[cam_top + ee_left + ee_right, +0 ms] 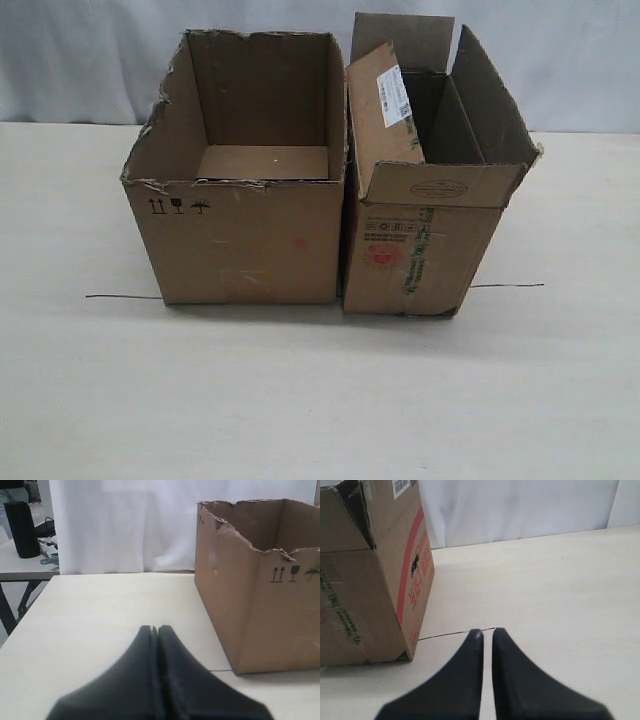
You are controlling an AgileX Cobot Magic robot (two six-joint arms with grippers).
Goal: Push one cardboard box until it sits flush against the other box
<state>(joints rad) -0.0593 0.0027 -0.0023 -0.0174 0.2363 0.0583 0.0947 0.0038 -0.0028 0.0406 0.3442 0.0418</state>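
The wide cardboard box [240, 240] with the torn rim and black handling symbols stands open on the pale table [320, 400]. Right beside it is the other box [420, 250], narrower, with raised flaps and red-green print. Their side walls meet along a dark seam. Neither gripper shows in the exterior view. My left gripper [154, 628] is shut with its fingers pressed together, low over the table and apart from the wide box [260, 605]. My right gripper [487, 631] is shut but for a thin slit, holds nothing, and is apart from the other box [365, 580].
A thin black line [120, 297] runs across the table under both boxes and comes out on the right [455, 634]. A white curtain [560, 60] hangs behind. In the left wrist view the table's edge [30, 607] is close, with a black cylinder [22, 530] beyond it.
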